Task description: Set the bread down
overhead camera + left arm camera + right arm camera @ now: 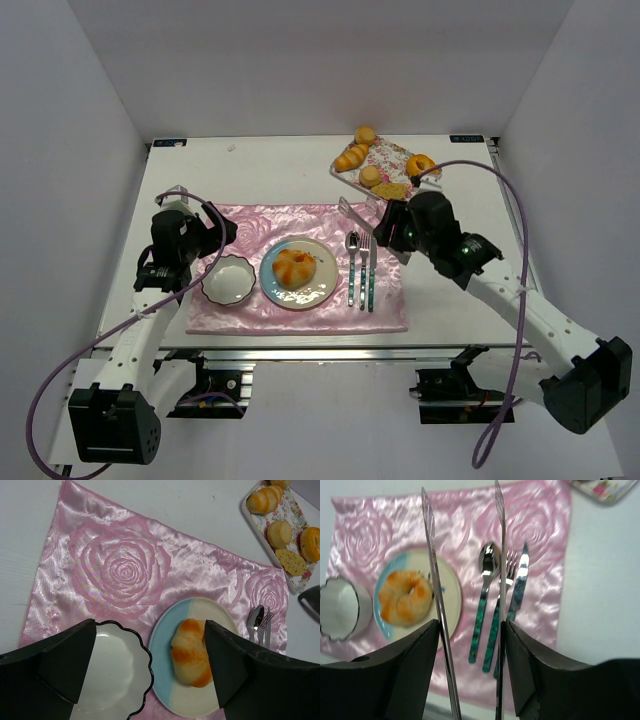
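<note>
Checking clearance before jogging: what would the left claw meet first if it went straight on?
Most likely the bread on the blue-and-white plate, framed between the fingers of the open left claw. The scalloped bowl sits just aside. Depth is unclear.

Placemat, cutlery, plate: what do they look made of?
Placemat: likely satin-type fabric, pink, glossy sheen with woven roses and wrinkles. Cutlery: mirror-bright metal heads, mottled teal handles, perhaps resin or plastic. Plate: apparently glazed ceramic, smooth blue-and-cream surface.
</note>
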Robot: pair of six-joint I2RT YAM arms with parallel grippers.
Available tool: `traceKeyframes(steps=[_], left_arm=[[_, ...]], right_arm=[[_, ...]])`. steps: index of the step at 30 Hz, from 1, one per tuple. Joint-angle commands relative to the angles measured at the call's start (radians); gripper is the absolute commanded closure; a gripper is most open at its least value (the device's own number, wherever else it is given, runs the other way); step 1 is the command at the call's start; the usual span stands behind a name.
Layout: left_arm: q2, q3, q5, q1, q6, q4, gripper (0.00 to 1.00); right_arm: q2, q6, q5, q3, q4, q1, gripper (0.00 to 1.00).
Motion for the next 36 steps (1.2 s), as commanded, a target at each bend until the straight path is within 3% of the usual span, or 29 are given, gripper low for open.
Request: traceKeyframes(steps=[1,8,13,17,22,36], left_arm=[[-0.013,-0.005,0.006,0.0,0.005,0.011,0.02],[-0.008,-0.008,-0.01,0.001,0.005,0.013,0.02],[-0.002,-0.008,-0.014,0.001,0.005,0.016,0.02],[0.007,-0.006,-0.026,0.0,0.005,0.014,0.02],[0.021,-0.005,-0.034,0.0,0.005,0.017,0.02],[0.047,0.0,-0.04,0.001,0.006,0.028,0.02]], right_arm=[[0.061,-0.068,-0.022,0.112,0.057,-0.071,0.4],[0.245,-0.209,-0.063,0.265,0.072,-0.217,0.46],[0.352,-0.404,-0.031,0.348,0.181,-0.231,0.46],[0.503,-0.501,-0.033,0.471,0.139,-0.236,0.46],[0.624,-0.507,0.058,0.579,0.111,-0.243,0.45],[0.765,-0.473,-0.004,0.646,0.049,-0.286,0.44]])
